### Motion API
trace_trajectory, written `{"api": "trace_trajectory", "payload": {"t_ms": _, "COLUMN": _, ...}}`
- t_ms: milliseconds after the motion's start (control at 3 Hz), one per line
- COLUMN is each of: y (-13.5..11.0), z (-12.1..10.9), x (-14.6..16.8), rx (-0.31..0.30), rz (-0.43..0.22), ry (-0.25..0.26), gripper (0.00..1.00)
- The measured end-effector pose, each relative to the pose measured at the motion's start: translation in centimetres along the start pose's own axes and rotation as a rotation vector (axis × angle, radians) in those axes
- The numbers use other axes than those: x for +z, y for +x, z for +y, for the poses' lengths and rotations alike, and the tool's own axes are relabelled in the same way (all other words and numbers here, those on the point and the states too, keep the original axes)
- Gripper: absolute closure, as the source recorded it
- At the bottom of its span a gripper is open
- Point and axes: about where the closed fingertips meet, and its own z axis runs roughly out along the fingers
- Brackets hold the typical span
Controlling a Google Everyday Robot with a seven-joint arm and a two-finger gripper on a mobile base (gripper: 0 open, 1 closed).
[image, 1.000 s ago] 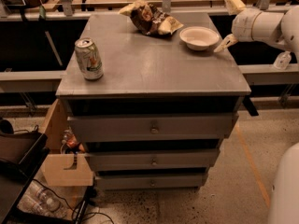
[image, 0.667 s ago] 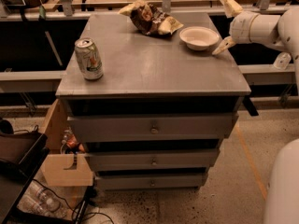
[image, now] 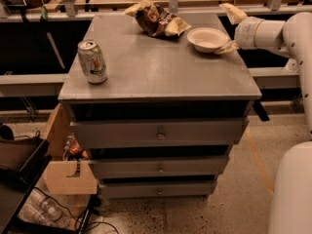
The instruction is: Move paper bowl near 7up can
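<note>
The paper bowl [image: 208,39] is a shallow white bowl at the back right of the grey cabinet top [image: 156,72]. The 7up can [image: 92,61] stands upright near the front left corner, far from the bowl. My gripper [image: 229,31] reaches in from the right on a white arm [image: 273,33]. It is open, with one tan finger [image: 232,13] behind the bowl's right side and the other at the bowl's right rim. The bowl rests on the top.
A crumpled brown and yellow snack bag [image: 157,19] lies at the back centre, just left of the bowl. The cabinet has several drawers [image: 158,133] below. A cardboard box [image: 68,174] and a dark bin [image: 19,160] stand on the floor at the left.
My gripper has moved a little to the left, closer to the bowl's right rim. The bowl, can and bag have not moved.
</note>
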Motion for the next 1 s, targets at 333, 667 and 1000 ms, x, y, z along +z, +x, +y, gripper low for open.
{"api": "trace_trajectory", "payload": {"t_ms": 333, "y": -0.17, "z": 0.3, "x": 0.91, "rx": 0.008, "rz": -0.009, "ry": 0.002, "gripper": 0.47}}
{"api": "trace_trajectory", "payload": {"t_ms": 667, "y": -0.36, "z": 0.42, "x": 1.22, "rx": 0.009, "rz": -0.014, "ry": 0.0, "gripper": 0.71}}
{"api": "trace_trajectory", "payload": {"t_ms": 1000, "y": -0.58, "z": 0.56, "x": 1.6, "rx": 0.01, "rz": -0.019, "ry": -0.002, "gripper": 0.95}}
